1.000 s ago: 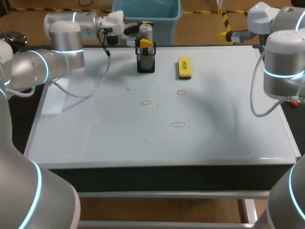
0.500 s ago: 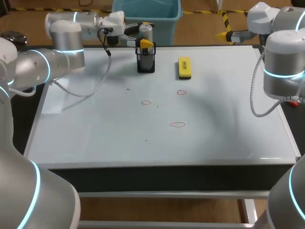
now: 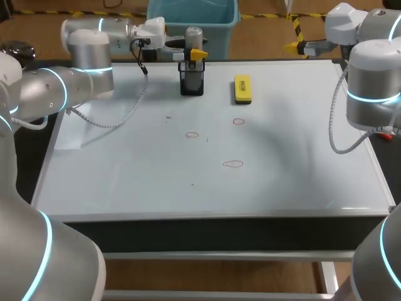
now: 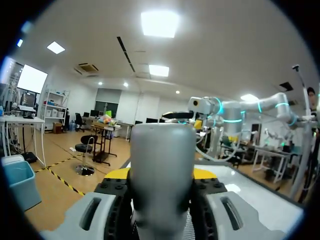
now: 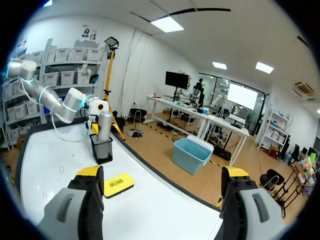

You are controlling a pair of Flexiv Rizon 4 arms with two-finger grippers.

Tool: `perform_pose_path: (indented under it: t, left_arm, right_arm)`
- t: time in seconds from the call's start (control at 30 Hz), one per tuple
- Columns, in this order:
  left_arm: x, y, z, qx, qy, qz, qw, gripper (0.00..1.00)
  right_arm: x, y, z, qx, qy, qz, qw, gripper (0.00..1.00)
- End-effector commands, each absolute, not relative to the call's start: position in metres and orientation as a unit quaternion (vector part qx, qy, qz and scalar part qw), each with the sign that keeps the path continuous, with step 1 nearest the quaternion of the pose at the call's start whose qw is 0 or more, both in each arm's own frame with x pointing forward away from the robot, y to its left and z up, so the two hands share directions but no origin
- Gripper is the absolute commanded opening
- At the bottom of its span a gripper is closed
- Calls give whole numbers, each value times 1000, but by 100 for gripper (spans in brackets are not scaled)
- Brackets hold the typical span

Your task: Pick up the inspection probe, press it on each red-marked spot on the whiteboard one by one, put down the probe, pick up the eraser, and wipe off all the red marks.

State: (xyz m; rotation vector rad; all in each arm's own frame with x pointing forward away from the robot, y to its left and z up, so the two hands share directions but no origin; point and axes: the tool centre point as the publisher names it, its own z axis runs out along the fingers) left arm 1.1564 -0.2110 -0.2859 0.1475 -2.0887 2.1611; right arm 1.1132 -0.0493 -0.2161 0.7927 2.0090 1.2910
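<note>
The inspection probe [image 3: 193,37], a grey cylinder, stands upright in a black holder [image 3: 192,83] at the whiteboard's far edge. My left gripper [image 3: 193,55] is shut on the probe; in the left wrist view the probe [image 4: 161,170] fills the gap between the yellow-tipped fingers [image 4: 114,175]. The yellow eraser [image 3: 242,88] lies right of the holder. Three red circles, the left mark [image 3: 192,135], the far mark [image 3: 239,121] and the near mark [image 3: 233,164], sit mid-board. My right gripper [image 5: 162,182] is open and empty, above the board's far right corner, with the eraser [image 5: 119,184] ahead of it.
The whiteboard [image 3: 125,182] covers nearly the whole table. My left arm's cable [image 3: 128,106] hangs over its far left part. My right arm [image 3: 371,81] stands at the right edge. A few small dark specks [image 3: 168,117] dot the board.
My left gripper has moved slightly right onto the probe, and its fingers have closed in from wide open against the probe's sides. The right arm has not moved.
</note>
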Motion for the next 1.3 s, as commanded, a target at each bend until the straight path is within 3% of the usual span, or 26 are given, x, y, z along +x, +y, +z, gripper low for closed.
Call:
perform_pose_path:
  t: [0.03,1.3]
  left_arm:
    - [1146,-210,-283,53,-694,715,61,0]
    - [1126,-185,-175,52,-701,710,-48,0]
  right_arm:
    - [1114,-50,-216,300,760,488,307,100]
    - [1114,-50,-216,300,760,488,307,100]
